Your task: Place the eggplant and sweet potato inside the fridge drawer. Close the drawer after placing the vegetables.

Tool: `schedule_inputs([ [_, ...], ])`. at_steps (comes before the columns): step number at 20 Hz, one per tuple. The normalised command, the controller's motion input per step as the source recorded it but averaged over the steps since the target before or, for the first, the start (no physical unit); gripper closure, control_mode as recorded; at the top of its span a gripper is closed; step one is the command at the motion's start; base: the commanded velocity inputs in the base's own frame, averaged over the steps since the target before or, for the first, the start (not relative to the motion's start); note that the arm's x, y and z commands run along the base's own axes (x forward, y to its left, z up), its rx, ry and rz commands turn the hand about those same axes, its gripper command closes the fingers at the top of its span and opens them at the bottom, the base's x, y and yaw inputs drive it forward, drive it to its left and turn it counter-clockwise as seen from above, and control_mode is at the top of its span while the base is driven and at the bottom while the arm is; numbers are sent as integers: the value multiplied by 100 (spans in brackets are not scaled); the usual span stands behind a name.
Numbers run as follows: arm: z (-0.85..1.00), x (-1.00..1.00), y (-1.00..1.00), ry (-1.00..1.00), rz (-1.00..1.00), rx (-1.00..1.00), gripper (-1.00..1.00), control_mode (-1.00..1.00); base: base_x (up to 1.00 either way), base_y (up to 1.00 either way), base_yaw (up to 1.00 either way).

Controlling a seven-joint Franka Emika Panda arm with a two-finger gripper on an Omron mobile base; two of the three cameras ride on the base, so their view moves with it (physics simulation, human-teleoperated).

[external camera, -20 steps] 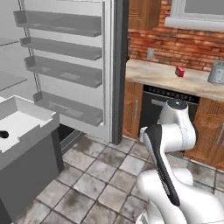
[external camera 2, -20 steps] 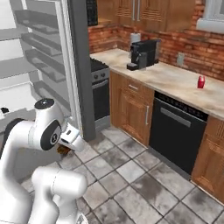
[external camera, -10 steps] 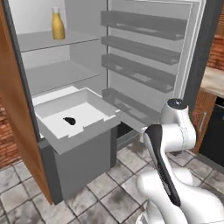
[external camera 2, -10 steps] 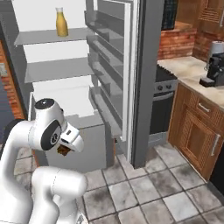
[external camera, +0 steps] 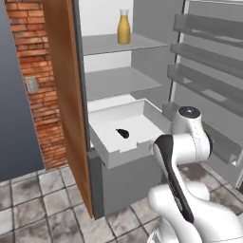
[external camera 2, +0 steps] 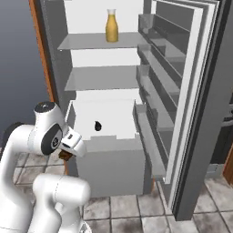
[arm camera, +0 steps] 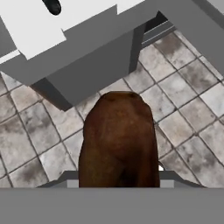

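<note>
No readable text, labels, brands or numbers on anything in view.

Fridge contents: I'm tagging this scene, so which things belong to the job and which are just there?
Job:
- eggplant, lying in the open drawer
- sweet potato, held in the fingers above the floor

Just there:
- juice bottle on the top shelf
- door racks

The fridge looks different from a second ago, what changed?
The base turned toward the fridge, so the whole picture shifted. The end effector stayed shut on the sweet potato. The eggplant still lies in the open fridge drawer.
</note>
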Motion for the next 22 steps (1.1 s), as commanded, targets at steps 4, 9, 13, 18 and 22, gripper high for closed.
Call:
schedule_inputs([
  [4,0,0,0,0,0,0,100,100,5,0,33],
  [9,0,0,0,0,0,0,100,100,-4,0,31],
  [13,0,0,0,0,0,0,100,100,38,0,33],
  [18,0,0,0,0,0,0,100,100,27,1,29],
  [22,0,0,0,0,0,0,100,100,57,52,-5],
])
